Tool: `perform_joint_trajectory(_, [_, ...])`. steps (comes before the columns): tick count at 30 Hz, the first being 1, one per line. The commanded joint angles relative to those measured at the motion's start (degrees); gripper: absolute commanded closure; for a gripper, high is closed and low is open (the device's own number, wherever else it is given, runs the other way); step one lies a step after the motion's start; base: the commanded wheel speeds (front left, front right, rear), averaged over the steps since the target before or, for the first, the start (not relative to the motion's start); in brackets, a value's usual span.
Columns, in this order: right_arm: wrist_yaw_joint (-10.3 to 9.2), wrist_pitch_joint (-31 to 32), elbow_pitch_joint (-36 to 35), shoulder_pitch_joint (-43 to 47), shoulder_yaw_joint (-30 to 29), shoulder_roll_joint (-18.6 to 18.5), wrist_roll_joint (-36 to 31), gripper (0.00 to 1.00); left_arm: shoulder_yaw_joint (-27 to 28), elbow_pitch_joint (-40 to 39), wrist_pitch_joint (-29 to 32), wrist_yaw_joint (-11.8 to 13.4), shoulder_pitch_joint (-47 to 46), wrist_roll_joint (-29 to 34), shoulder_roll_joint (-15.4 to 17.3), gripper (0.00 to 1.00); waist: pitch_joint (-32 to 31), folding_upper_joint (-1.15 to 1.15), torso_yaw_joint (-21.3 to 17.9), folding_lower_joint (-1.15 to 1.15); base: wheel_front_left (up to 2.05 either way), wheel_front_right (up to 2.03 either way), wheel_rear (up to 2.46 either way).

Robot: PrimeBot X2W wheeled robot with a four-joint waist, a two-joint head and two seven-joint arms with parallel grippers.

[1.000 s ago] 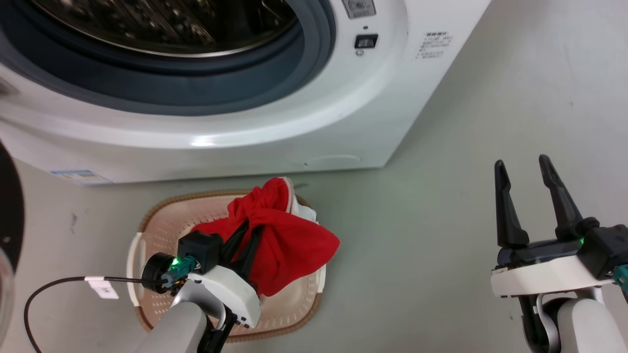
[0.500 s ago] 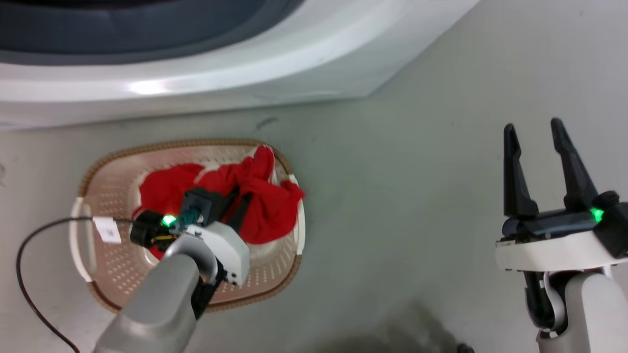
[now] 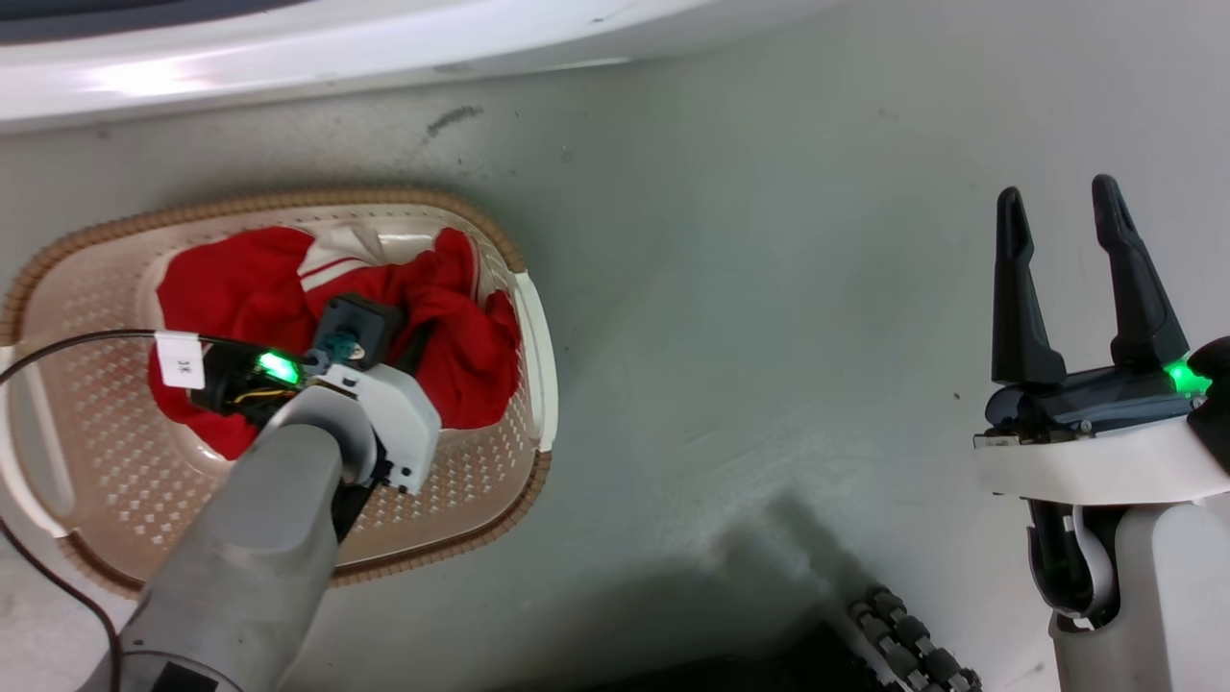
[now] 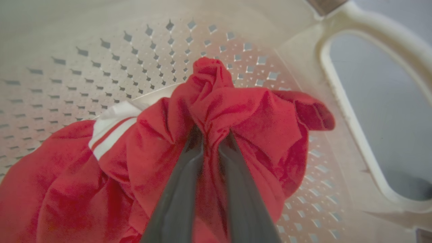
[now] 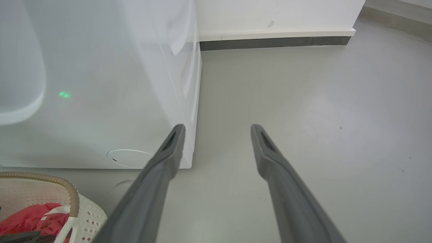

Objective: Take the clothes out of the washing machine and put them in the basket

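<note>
My left gripper (image 4: pixel 212 133) has its fingers pinched on a fold of the red clothes (image 4: pixel 260 114), which lie in the basket (image 3: pixel 96 432) on the floor (image 3: pixel 769 288) near the washing machine (image 3: pixel 288 48), while my right gripper (image 3: pixel 1057 192) has its fingers wide apart and empty.

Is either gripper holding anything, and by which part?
The left gripper pinches a bunched fold of the soft red fabric clothes, low in the cream perforated plastic basket. The right gripper is open and empty.

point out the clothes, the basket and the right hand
clothes (image 4: pixel 256 114), left wrist view, on the bunched red fabric
basket (image 3: pixel 288 200), head view, on the far side of its brown rim
right hand (image 3: pixel 1056 192), head view, midway between its open fingertips
</note>
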Motion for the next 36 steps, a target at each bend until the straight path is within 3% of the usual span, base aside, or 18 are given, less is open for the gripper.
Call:
perform_joint_trajectory(1, [-0.04, -0.13, -0.39, -0.75, 0.15, 0.05, 0.28, 0.00, -0.10, 1.19, -0.13, -0.11, -0.92, 0.16, 0.47, 1.00, 1.64, 0.00, -0.85, -0.01, 0.00, 0.00, 0.00])
perform_joint_trajectory(10, [-0.04, -0.13, -1.32, -1.49, -0.26, 0.05, -0.02, 0.00, 0.38, 6.71, -0.13, -0.01, -3.85, 0.24, -0.44, 0.99, 4.16, 0.00, -1.15, -0.01, 0.00, 0.00, 0.00])
perform_joint_trajectory(11, [-0.04, -0.13, -1.21, -1.42, -0.30, 0.05, -0.18, 0.00, 0.41, 6.66, -0.13, 0.51, -4.14, 0.56, -0.57, 0.75, 4.08, 0.00, -1.02, -0.01, 0.00, 0.00, 0.00])
perform_joint_trajectory(12, [-0.04, -0.13, -1.03, -1.35, -0.30, 0.04, -0.29, 0.00, 0.50, 6.58, -0.13, 0.69, -4.07, 0.57, -0.75, 0.00, 3.87, 0.00, -0.89, -0.01, 0.00, 0.00, 0.00])
perform_joint_trajectory(23, [-0.05, -0.13, 1.42, -0.22, -0.91, 0.03, -1.93, 0.00, 2.69, 1.67, -0.13, 0.70, 2.02, 0.75, -2.19, 0.00, -5.37, 0.00, 0.92, -0.01, 0.00, 0.00, 0.00])
perform_joint_trajectory(36, [-0.04, -0.13, 4.15, 3.75, -2.70, 0.03, -5.33, 0.00, 10.29, -15.19, -0.13, 0.02, 12.09, -1.04, -2.58, 0.00, -22.64, 0.00, 5.16, -0.01, 0.00, 0.00, 0.00])
